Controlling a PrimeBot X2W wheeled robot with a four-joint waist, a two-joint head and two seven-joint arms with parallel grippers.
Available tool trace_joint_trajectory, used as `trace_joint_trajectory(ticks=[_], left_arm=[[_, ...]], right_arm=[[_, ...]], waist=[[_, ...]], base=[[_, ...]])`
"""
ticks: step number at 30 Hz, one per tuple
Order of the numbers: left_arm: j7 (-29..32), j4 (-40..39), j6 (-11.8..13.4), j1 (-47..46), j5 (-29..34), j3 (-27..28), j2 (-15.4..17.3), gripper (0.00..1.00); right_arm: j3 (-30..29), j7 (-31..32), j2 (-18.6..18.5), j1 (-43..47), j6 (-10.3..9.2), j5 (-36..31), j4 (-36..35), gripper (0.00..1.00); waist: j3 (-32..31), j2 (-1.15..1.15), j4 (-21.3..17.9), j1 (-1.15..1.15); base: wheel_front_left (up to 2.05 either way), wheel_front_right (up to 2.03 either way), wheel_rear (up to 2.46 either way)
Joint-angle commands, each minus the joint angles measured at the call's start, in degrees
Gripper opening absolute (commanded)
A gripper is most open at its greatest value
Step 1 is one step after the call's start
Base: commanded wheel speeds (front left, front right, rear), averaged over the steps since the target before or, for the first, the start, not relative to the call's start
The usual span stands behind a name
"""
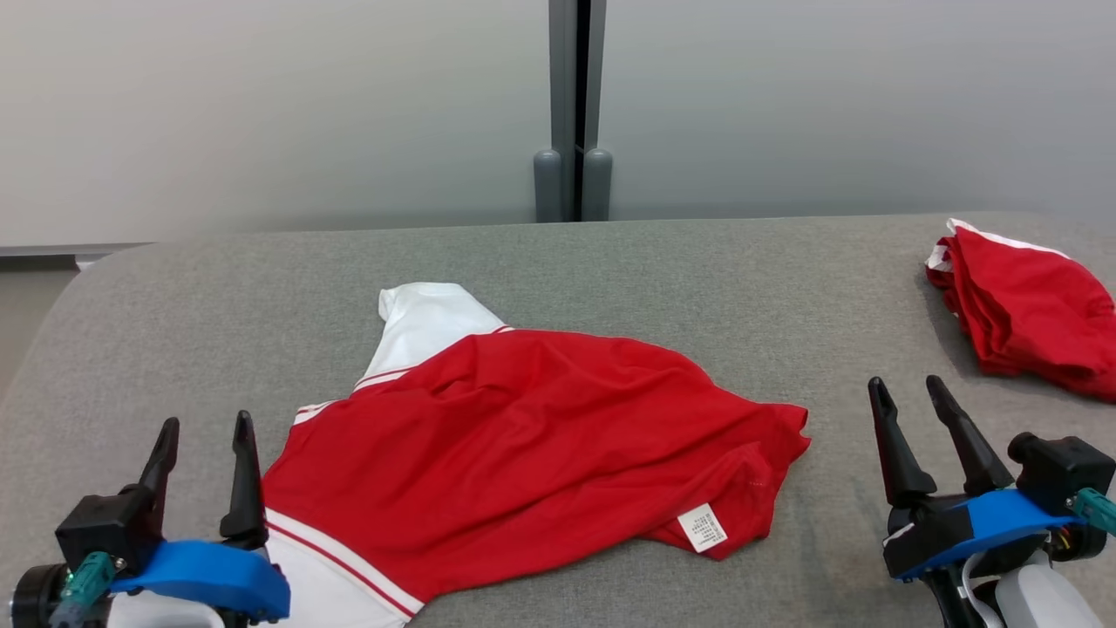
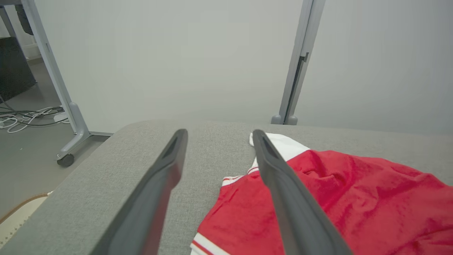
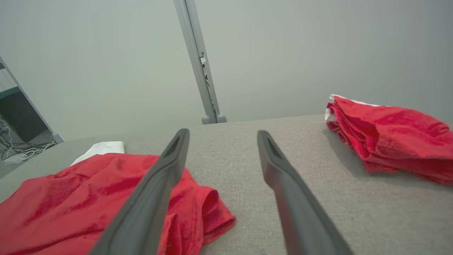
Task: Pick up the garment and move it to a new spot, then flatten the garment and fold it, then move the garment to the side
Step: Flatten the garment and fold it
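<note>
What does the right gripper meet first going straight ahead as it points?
Probably only bare grey tabletop near its far edge. The right gripper aims between the spread shirt and the folded red pile, clear of both; depth is uncertain.

The middle and near left of the desk (image 1: 610, 262) are taken up by the crumpled red and white garment (image 1: 523, 436). A wide bare strip is left between its right end and the folded red pile (image 1: 1029, 314) at the far right. Bare cloth is also left behind the garment, up to the far edge, where passage is closed by the grey partition (image 1: 261, 105) and its post (image 1: 573, 105).
</note>
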Motion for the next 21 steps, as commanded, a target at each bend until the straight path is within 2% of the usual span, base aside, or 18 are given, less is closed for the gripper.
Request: trace_joint_trajectory(ticks=[1,9,18,21], left_arm=[[-0.83,-0.46,0.52,-0.71,1.05,-0.05,-0.94,1.00],[-2.49,1.77,1.86,-2.43,9.10,1.38,-7.29,1.00],[-2.50,4.42,-2.93,-1.01,14.75,6.99,-12.56,1.00],[-2.50,5.16,-4.40,-0.79,15.87,8.18,-13.69,1.00]], right_arm=[[-0.46,-0.14,-0.59,0.50,0.01,-0.54,-0.54,1.00],[1.53,-0.15,-0.35,0.76,0.01,-1.33,-2.51,1.00],[8.60,-0.14,-1.32,0.20,0.01,1.58,-0.23,1.00],[14.64,1.17,-2.00,-0.28,0.01,4.64,1.23,1.00]], waist=[[-0.22,0.00,-0.82,0.00],[0.55,0.00,-5.16,0.00],[0.29,0.00,-7.06,0.00],[0.15,0.00,-6.67,0.00]], base=[[0.00,0.00,0.00],[0.00,0.00,0.00],[0.00,0.00,0.00],[0.00,0.00,0.00]])
